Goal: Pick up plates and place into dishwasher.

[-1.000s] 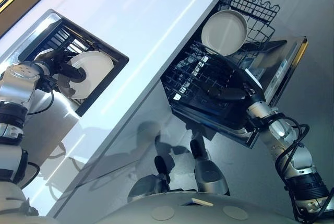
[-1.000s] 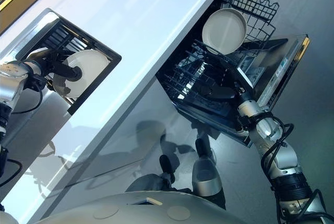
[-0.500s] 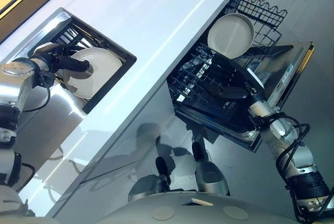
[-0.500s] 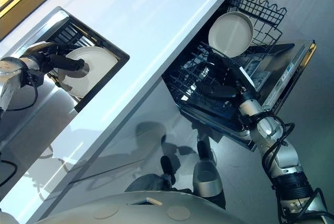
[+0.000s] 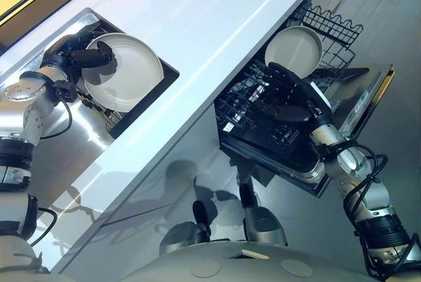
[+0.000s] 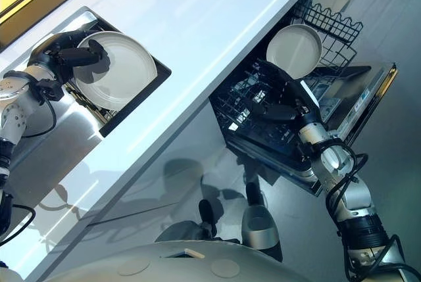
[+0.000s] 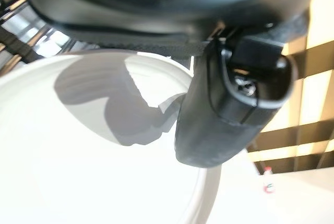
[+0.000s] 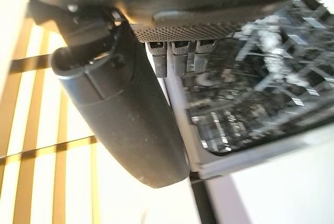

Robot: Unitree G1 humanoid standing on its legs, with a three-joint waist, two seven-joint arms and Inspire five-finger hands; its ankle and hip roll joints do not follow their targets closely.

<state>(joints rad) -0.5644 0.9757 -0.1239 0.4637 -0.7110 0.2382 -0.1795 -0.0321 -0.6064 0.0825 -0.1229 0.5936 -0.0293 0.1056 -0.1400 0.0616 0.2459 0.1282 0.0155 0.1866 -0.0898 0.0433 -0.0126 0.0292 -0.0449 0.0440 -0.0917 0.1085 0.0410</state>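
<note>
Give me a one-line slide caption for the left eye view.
Left hand grips a white plate over the sink rack; right hand hovers open above the dishwasher rack.

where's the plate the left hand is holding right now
In the left eye view the white plate is on the robot's left, pinched by the left hand over the sink set into the white countertop.
</note>
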